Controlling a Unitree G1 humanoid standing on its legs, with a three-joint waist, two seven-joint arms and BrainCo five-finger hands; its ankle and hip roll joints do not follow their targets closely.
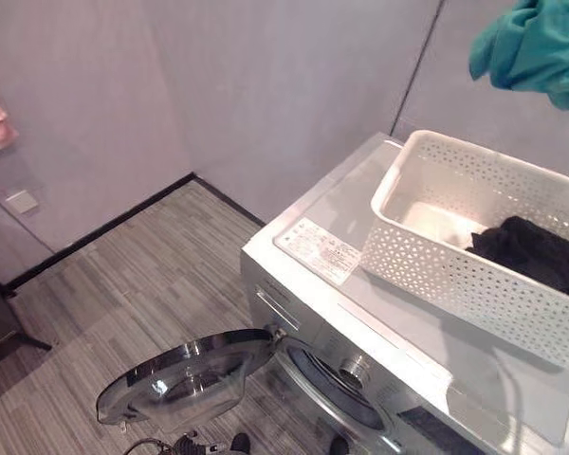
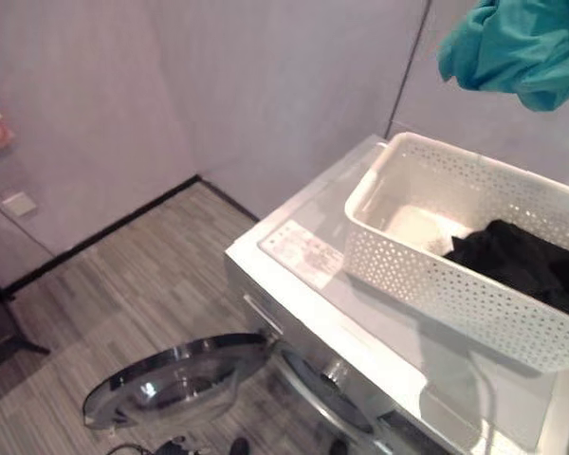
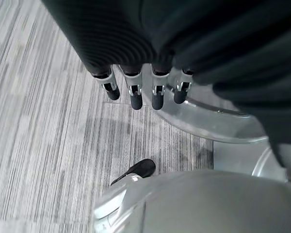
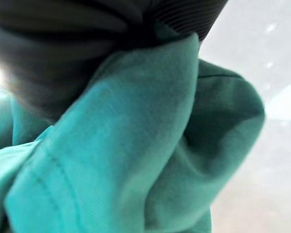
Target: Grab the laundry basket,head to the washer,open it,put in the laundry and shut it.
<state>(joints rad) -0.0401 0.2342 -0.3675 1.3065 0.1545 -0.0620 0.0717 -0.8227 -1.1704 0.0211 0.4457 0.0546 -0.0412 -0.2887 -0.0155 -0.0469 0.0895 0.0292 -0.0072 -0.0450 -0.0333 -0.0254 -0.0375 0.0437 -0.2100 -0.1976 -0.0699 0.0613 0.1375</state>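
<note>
Teal cloth (image 1: pixel 536 47) hangs above the basket (image 1: pixel 427 261), lifted away from the open door (image 1: pixel 185 379); your right robot hand's (image 4: pixel 63 53) grip is hidden, left robot hand (image 3: pixel 145 90) relaxed.

Basket (image 1: pixel 474 256) atop washer (image 1: pixel 360 322), garment (image 1: pixel 536 251) inside.

The left hand (image 3: pixel 145 58) wears a dark ribbed cover over its back and wrist, matte and closely grooved. Below it a row of silver fingers (image 3: pixel 136 94) ends in rounded dark tips. The right hand (image 4: pixel 63 53) shows the same dark ribbed cover.
</note>
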